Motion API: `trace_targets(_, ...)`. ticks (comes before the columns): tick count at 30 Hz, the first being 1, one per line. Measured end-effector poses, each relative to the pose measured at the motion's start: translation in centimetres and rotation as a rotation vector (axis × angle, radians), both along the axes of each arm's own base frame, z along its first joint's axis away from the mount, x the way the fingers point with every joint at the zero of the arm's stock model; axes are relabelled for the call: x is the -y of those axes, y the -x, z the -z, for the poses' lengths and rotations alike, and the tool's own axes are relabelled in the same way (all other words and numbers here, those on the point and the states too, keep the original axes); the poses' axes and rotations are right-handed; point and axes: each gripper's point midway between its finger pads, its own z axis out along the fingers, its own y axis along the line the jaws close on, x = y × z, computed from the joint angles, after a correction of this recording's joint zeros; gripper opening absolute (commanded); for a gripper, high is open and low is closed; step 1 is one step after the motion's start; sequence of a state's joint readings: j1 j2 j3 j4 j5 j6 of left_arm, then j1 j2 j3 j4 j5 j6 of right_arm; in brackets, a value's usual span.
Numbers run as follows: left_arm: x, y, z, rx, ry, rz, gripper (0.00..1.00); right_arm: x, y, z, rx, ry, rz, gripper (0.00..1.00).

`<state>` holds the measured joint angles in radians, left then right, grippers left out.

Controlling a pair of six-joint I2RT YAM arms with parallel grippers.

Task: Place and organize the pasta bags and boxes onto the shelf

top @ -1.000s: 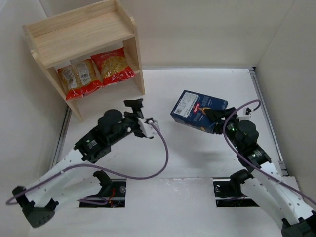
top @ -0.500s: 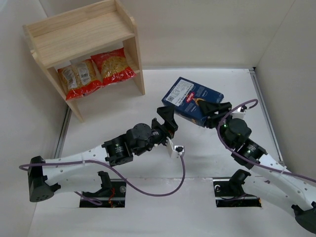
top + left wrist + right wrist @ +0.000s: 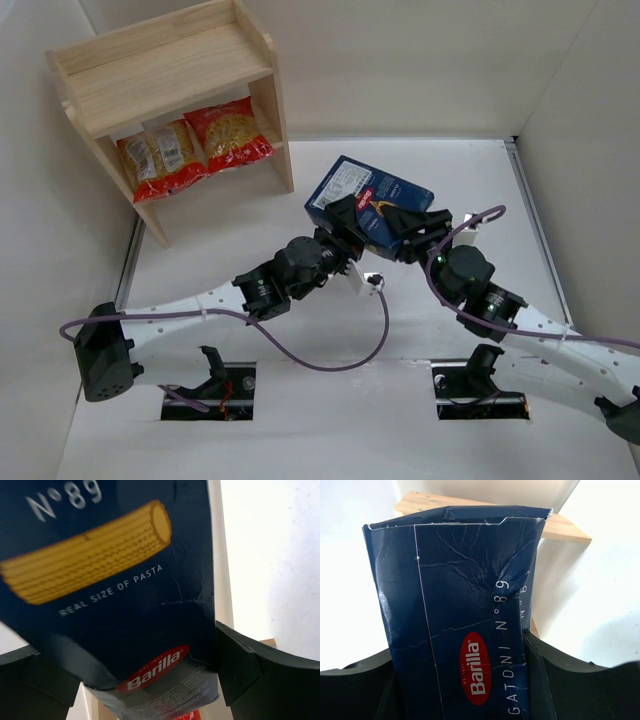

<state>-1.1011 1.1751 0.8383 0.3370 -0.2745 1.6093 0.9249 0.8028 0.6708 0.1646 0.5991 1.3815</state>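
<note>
When looking down from above, see first the white table (image 3: 250, 200), the biggest thing here. Next find the wooden shelf (image 3: 160, 70), far back on the left side, with a top level and a low level. Then find the left arm (image 3: 265, 288) and the right arm (image 3: 480, 290), both stretched in toward the middle of the table. Between their tips, spot the pasta box (image 3: 345, 190): dark blue, held up off the table, tilted, just to the right of the shelf and not on it. Look on the low level of the shelf for the bag with white labels (image 3: 160, 158) and the plain bag (image 3: 230, 135), lying flat side by side. Last, look at the right gripper (image 3: 465, 680): pressed in on both sides of one end of the box, holding it. Then the left gripper (image 3: 145, 675): spread wide, with one finger on each side of the box's other end. Cannot tell if those fingers touch the box.
</note>
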Motion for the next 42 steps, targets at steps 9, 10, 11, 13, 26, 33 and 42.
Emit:
trace_targets(9, -0.9, -1.3, -0.8, 0.038, 0.01, -0.041, 0.57, -0.3, -0.1, -0.7, 0.0, -0.069, 0.007, 0.02)
trace_targets(10, -1.0, -1.3, -0.9, 0.045, 0.006, -0.044, 0.52, -0.4, -0.2, -0.7, -0.003, -0.075, 0.006, 0.02)
trace_targets(11, -1.1, -1.4, -0.9, 0.05, 0.002, -0.05, 0.48, -0.6, -0.3, -0.5, -0.008, -0.076, 0.006, 0.03)
trace_targets(13, -1.4, -1.5, -0.7, 0.054, -0.007, -0.057, 0.39, -0.9, -0.5, -0.3, -0.015, -0.082, 0.005, 0.03)
trace_targets(26, -2.7, -1.7, -0.9, 0.052, 0.006, -0.076, 0.03, -1.7, 0.0, -1.9, 0.024, -0.135, -0.051, 1.0)
trace_targets(33, -2.9, -1.9, -1.2, 0.049, 0.027, -0.081, 0.01, -1.7, -0.2, -2.4, 0.033, -0.115, -0.079, 1.0)
trace_targets(42, -4.1, -3.0, -1.4, 0.048, 0.038, -0.115, 0.0, 3.4, 0.9, -3.0, 0.04, -0.064, 0.021, 1.0)
